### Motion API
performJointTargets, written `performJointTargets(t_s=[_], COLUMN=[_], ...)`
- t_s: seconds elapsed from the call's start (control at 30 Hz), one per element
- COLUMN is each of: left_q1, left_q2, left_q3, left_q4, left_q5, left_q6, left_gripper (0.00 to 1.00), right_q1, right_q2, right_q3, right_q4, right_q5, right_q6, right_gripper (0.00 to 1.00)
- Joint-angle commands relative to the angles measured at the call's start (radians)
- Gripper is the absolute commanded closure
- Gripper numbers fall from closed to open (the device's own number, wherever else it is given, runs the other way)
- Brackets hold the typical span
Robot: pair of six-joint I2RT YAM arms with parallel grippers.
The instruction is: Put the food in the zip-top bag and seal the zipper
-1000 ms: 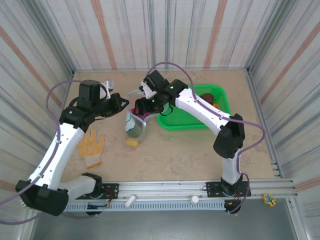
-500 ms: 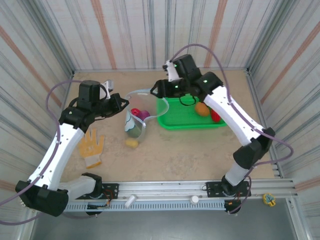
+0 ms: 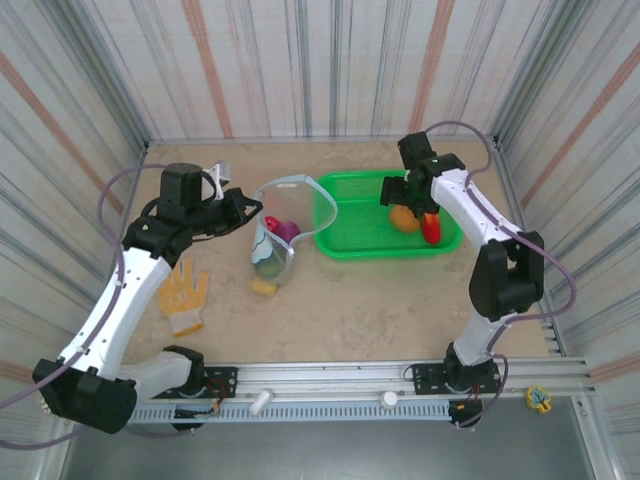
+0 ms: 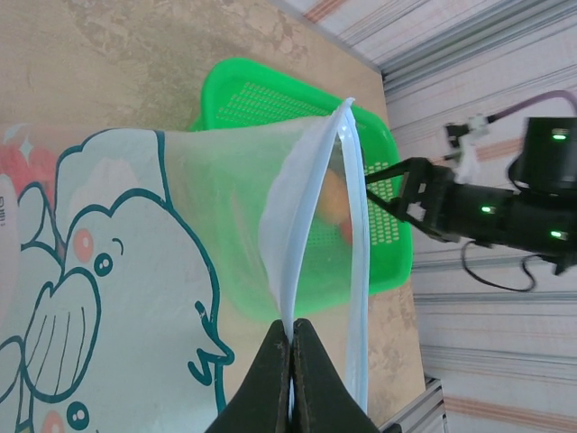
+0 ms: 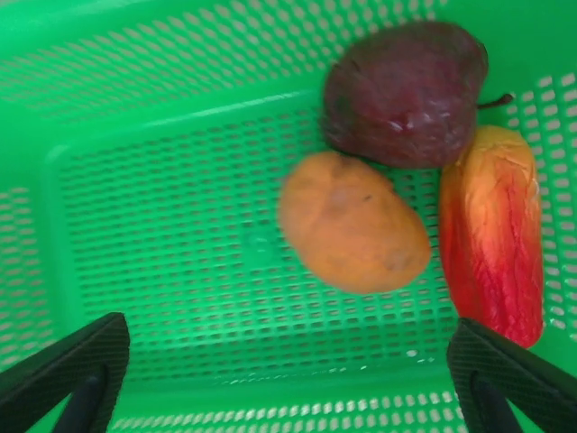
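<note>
Loading partway: left gripper [image 4: 290,332] clamps the unsealed zipper [image 4: 358,234], holding the zip-top bag [image 3: 270,240] agape with some food [image 3: 283,229] inside; three pieces [image 5: 352,225] wait in the basket [image 3: 345,244] beneath the right gripper [image 5: 288,383], jaws spread wide.

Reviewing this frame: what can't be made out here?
Top external: the count of food inside the zip-top bag; its printed, crinkled plastic blurs it.
Top external: the dark red fruit in the green basket; the right gripper covers it.
Top external: the yellow piece beside the bag; too small to name.
Left wrist: a red shape at the left edge, food or print.
</note>
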Motion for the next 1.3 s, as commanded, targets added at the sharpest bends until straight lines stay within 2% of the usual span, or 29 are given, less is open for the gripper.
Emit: performJointTargets(t_s=[0.0, 0.27, 0.4, 0.53, 0.7, 0.8, 0.93, 1.07, 1.27], left_q1=[0.009, 0.009, 0.009, 0.009, 0.009, 0.009, 0.009, 0.011, 0.011], left_q2=[-0.017, -0.019, -0.022, -0.012, -0.017, -0.018, -0.015, -0.011, -0.023], left_q3=[-0.009, -0.029, -0.034, -0.02, -0.024, -0.025, -0.008, -0.003, -0.018], left_q4=[0.027, 0.04, 0.051, 0.041, 0.047, 0.04, 0.021, 0.014, 0.019], left_q5=[0.031, 0.052, 0.06, 0.069, 0.069, 0.068, 0.056, 0.052, 0.043], left_q6=[-0.001, -0.002, -0.005, 0.002, -0.002, 0.003, 0.014, 0.013, -0.009], left_gripper=[1.0, 1.0, 1.0, 1.0, 1.0, 1.0, 1.0, 1.0, 1.0], right_q1=[-0.011, -0.02, -0.023, -0.023, -0.021, -0.011, -0.007, 0.017, 0.1], right_q2=[0.069, 0.242, 0.276, 0.279, 0.27, 0.236, 0.162, 0.021, -0.185], right_q3=[0.007, 0.09, 0.097, 0.106, 0.12, 0.103, 0.078, 0.044, 0.079], right_q4=[0.023, -0.018, -0.017, -0.016, -0.018, -0.004, 0.003, 0.034, 0.062], right_q5=[0.002, -0.009, -0.029, -0.032, -0.051, -0.049, -0.073, -0.128, -0.154], right_q6=[-0.031, -0.053, -0.063, -0.068, -0.051, -0.042, -0.017, 0.01, 0.028], right_gripper=[0.0, 0.0, 0.02, 0.11, 0.31, 0.39, 0.4, 0.4, 0.42])
